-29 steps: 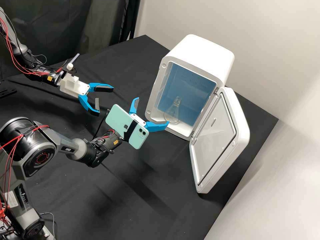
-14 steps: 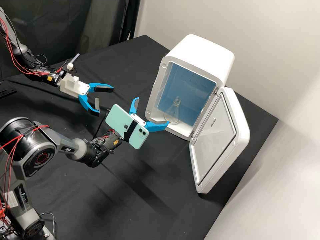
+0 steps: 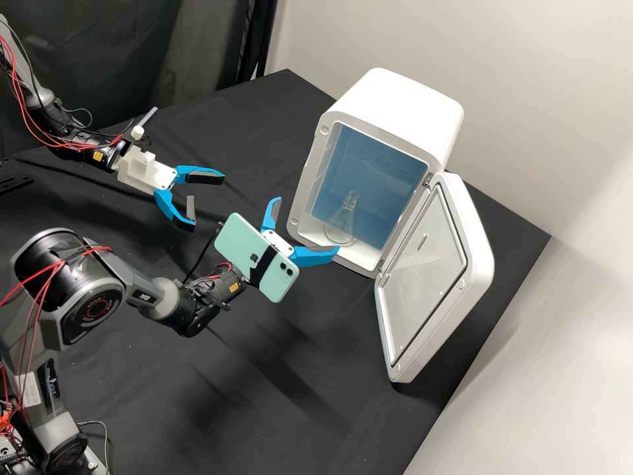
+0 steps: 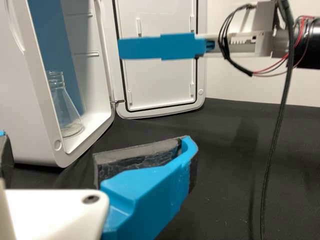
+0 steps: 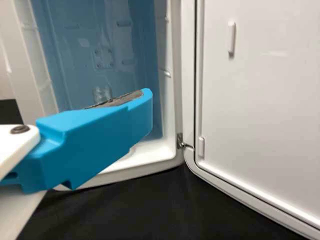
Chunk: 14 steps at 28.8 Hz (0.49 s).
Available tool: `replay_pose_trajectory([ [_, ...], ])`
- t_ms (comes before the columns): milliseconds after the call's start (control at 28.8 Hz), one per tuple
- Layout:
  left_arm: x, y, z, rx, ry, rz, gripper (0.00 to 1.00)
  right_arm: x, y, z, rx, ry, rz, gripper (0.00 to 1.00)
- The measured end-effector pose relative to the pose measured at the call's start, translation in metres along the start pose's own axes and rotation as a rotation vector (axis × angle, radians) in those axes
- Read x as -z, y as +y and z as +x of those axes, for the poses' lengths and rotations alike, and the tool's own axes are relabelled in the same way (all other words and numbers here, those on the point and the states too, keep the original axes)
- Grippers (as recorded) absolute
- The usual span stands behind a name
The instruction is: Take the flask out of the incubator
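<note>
A clear glass flask stands upright on the floor of the white incubator, whose interior is blue. The door hangs wide open to the right. My right gripper is open just in front of the incubator's lower front rim, its fingers apart and empty, short of the flask. In the right wrist view one blue finger covers most of the flask. My left gripper is open and empty farther left above the bench. In the left wrist view the flask stands inside, with the right gripper's finger before the door.
A mint green phone is strapped to the right arm's wrist. The open door stands close on the right gripper's far side. Black bench cloth stretches in front of the incubator; the bench edge runs near the door. Cables hang from the right arm.
My right arm has shifted a little forward and down, bringing its open gripper closer to the incubator's opening. The left arm, flask and door have stayed put.
</note>
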Motion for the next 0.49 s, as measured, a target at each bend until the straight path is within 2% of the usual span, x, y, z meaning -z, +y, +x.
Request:
replay_pose_trajectory([
  [312,0.000,0.0000,0.000,0.000,0.000,0.000,1.00,-0.015,-0.006,0.004,0.017,-0.046,0.002,1.00],
  [486,0.000,0.0000,0.000,0.000,0.000,-0.016,1.00,-0.019,-0.009,0.005,0.025,-0.057,0.002,1.00],
])
